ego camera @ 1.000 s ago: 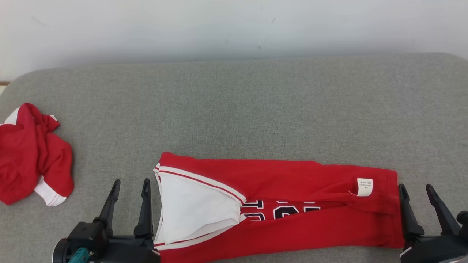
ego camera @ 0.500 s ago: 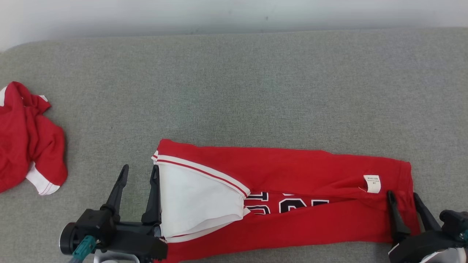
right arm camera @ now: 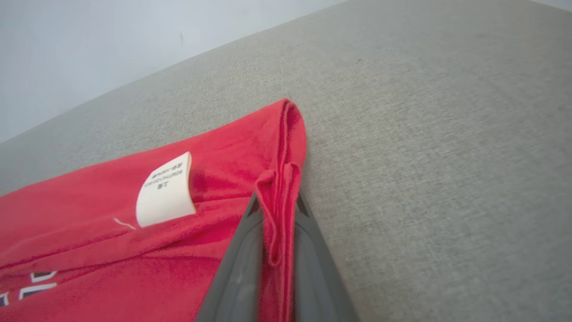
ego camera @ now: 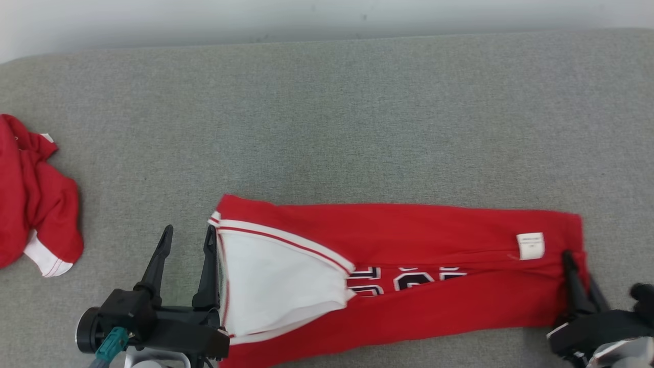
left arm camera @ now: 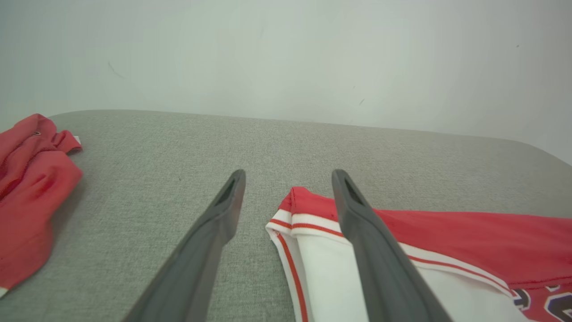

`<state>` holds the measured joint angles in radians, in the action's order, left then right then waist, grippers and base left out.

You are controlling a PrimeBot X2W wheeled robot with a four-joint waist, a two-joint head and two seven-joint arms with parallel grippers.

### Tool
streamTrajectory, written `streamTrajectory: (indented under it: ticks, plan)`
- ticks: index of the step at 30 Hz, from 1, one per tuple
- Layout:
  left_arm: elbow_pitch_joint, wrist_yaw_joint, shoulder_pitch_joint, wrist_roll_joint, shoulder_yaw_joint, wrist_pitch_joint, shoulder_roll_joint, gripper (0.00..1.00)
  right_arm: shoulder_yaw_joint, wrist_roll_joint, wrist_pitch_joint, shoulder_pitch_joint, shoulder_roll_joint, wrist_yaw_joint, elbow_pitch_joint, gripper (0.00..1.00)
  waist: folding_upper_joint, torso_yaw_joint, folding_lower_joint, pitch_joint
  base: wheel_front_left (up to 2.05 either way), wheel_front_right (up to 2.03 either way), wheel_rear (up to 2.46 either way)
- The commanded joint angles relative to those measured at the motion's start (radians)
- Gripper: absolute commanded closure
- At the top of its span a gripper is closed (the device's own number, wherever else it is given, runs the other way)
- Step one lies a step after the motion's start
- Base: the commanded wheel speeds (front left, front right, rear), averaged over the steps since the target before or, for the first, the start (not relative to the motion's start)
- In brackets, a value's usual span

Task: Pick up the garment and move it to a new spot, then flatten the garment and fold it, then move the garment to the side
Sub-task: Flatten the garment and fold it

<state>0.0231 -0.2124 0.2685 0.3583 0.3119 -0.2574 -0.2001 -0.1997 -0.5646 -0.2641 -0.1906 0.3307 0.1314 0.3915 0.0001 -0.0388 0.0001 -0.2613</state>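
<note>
The garment (ego camera: 409,235) is a red jersey folded into a long strip across the grey padded table (ego camera: 357,112), with a white panel at its left end and a white label (ego camera: 530,246) near its right end. My left gripper (ego camera: 189,230) stands open at the left end. In the left wrist view the left gripper (left arm camera: 289,175) has one finger over the white-trimmed edge of the garment (left arm camera: 469,232) and the other over bare table. My right gripper (ego camera: 575,263) is shut on the right hem. The right wrist view shows a fold of the garment (right arm camera: 89,210) pinched in the right gripper (right arm camera: 277,199), beside the label (right arm camera: 166,196).
A second red and white garment (ego camera: 30,199) lies crumpled at the table's left edge, also seen as the crumpled garment (left arm camera: 27,188) in the left wrist view. A pale wall (ego camera: 306,15) runs behind the table. Bare grey surface stretches behind the folded strip.
The head camera has tilted down. My right gripper moved onto the garment's right end and shut on the hem. The left gripper came up against the left edge and stays open.
</note>
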Motion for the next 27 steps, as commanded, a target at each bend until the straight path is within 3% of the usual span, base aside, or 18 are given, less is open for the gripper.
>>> streamTrajectory:
  ticks: [1, 13, 21, 27]
  plan:
    - [-0.004, -0.003, 0.003, -0.012, -0.002, -0.007, -0.006, 0.0, 0.041, -0.016, -0.002, 0.016, 0.007, -0.001, -0.014, 1.0, -0.0001, 0.006, -0.0001, 0.0, 0.0, 0.0, 0.0]
    - [-0.001, -0.008, 0.004, -0.003, 0.001, -0.007, -0.003, 0.0, 0.231, 0.015, -0.002, 0.02, 0.066, -0.001, -0.013, 1.0, -0.0001, 0.025, -0.0001, 0.005, 0.0, 0.0, 0.0]
    - [0.003, -0.013, -0.001, 0.0, -0.001, -0.007, -0.005, 0.0, 0.12, -0.037, 0.018, 0.032, 0.001, -0.001, -0.218, 1.0, -0.0001, 0.041, -0.0001, 0.015, 0.0, 0.0, 0.0]
    - [0.009, -0.005, 0.002, 0.006, 0.006, -0.007, 0.0, 0.0, -0.017, 0.012, 0.078, 0.047, -0.053, -0.001, -0.434, 1.0, -0.0001, 0.049, -0.0001, 0.014, 0.0, 0.0, 0.0]
